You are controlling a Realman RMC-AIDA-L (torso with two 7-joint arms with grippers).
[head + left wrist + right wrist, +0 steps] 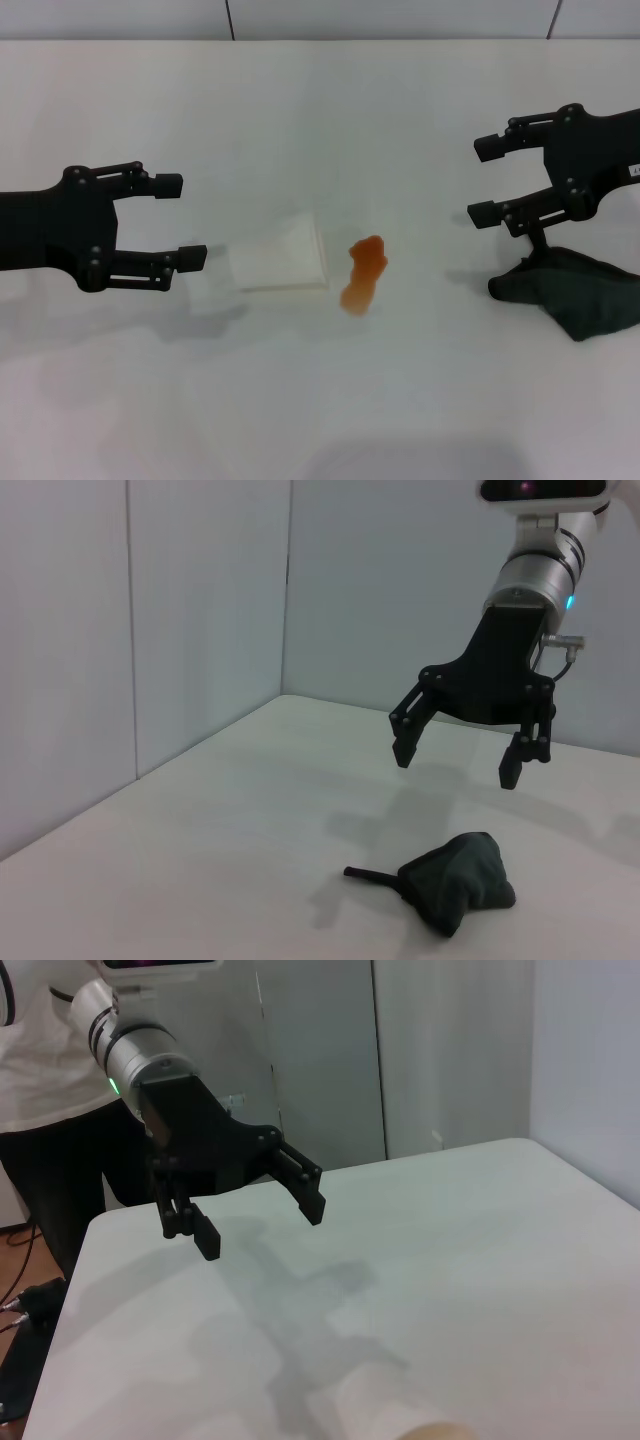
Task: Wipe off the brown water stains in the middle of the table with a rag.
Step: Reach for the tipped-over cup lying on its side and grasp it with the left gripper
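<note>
The brown water stain (363,272) is a glossy orange-brown blotch in the middle of the white table (320,410). The dark green-black rag (570,296) lies bunched at the right side of the table, and it also shows in the left wrist view (456,882). My right gripper (483,181) is open and empty, hovering just above and left of the rag; it shows in the left wrist view (455,763) too. My left gripper (181,221) is open and empty at the left, above the table, and shows in the right wrist view (262,1228).
A white paper towel (280,256) lies flat just left of the stain, between it and my left gripper; its edge shows in the right wrist view (385,1412). A person in white (40,1050) stands beyond the table's left end.
</note>
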